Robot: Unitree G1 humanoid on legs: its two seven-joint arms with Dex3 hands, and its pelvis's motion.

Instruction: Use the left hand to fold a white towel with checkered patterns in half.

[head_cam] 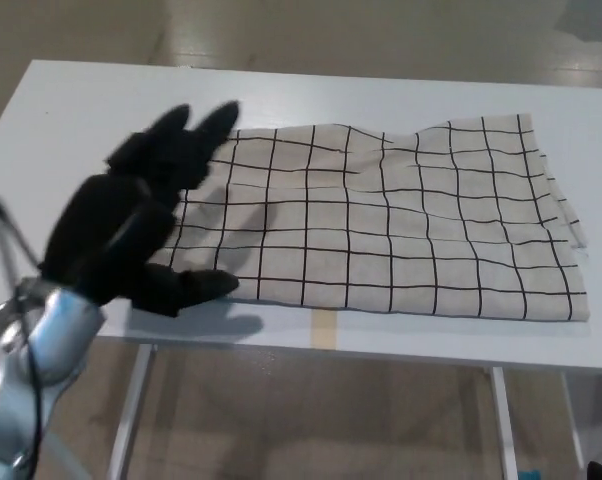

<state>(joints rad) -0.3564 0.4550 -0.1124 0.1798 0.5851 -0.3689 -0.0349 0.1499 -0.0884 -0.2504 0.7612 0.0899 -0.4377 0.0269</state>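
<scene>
A white cloth towel with a black checkered grid (401, 225) is lying flat across the white rectangular table (101, 110), already doubled over, its layered edges showing at its right end; the robot's black left hand (141, 225) is hovering over the towel's left edge, its fingers (196, 125) spreading apart and gripping nothing, its thumb pointing toward the towel's near left corner; a strip of tan tape (325, 328) is sitting on the table just below the towel's near edge.
</scene>
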